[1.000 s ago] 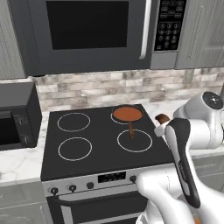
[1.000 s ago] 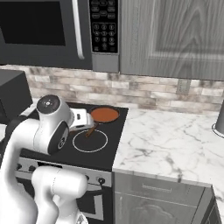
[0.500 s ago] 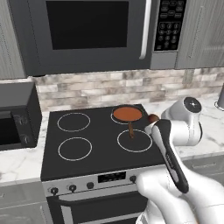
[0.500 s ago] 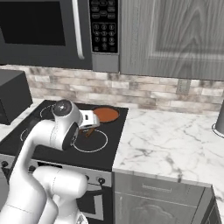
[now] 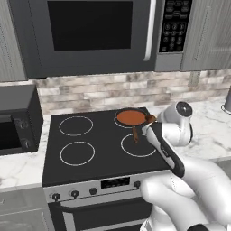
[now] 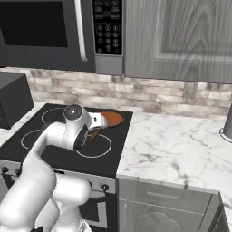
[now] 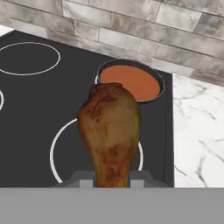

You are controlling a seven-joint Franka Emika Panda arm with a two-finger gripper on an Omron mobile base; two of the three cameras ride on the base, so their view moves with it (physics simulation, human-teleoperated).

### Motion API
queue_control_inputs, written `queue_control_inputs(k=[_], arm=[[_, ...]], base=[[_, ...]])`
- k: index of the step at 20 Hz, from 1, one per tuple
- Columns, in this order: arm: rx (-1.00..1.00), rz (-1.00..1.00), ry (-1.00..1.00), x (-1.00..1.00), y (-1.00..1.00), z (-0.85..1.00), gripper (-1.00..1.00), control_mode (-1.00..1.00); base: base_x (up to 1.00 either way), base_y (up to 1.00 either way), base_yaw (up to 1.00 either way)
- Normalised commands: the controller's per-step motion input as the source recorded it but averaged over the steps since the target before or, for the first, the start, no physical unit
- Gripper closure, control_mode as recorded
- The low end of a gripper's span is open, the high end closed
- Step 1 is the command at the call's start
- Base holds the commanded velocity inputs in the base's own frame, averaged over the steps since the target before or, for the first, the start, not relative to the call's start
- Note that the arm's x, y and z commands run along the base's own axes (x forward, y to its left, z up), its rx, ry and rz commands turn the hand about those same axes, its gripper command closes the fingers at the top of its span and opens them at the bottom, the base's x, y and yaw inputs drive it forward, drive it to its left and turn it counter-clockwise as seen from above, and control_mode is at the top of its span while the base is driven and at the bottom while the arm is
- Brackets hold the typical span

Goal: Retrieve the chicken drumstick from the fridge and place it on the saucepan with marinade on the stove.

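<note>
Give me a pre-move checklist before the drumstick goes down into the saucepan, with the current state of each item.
1. Grip: gripper shut on the chicken drumstick, thin end between the fingers. Ok.
2. Target: saucepan with marinade sits on the stove's back right burner, orange-red contents uncovered. Ok.
3. Alignment: drumstick hangs over the front right burner ring, short of the pan. Not ok.
4. Pan handle points toward the front, under the approach path. Cannot tell if it clears.
5. Height above the pan rim. Cannot tell.
</note>
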Motion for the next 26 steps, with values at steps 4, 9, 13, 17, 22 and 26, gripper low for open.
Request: queue_control_inputs(k=[4, 9, 13, 17, 22, 26], arm=[[0.05, 0.00, 0.08, 0.55, 0.00, 0.06, 1.00, -1.00], [0.08, 0.00, 0.18, 0.49, -0.02, 0.07, 1.00, -1.00], [0.03, 0.00, 0.18, 0.55, 0.00, 0.00, 1.00, -1.00], [0.00, 0.00, 0.18, 0.66, 0.00, -0.05, 1.00, -1.00], [0.00, 0.00, 0.11, 0.47, 0.00, -0.29, 1.00, -1.00], [0.00, 0.00, 0.01, 0.39, 0.00, -0.39, 1.00, -1.00]], base=[[0.00, 0.00, 0.00], [0.00, 0.00, 0.00], [0.00, 0.00, 0.00], [0.00, 0.00, 0.00], [0.00, 0.00, 0.00], [0.00, 0.00, 0.00]])
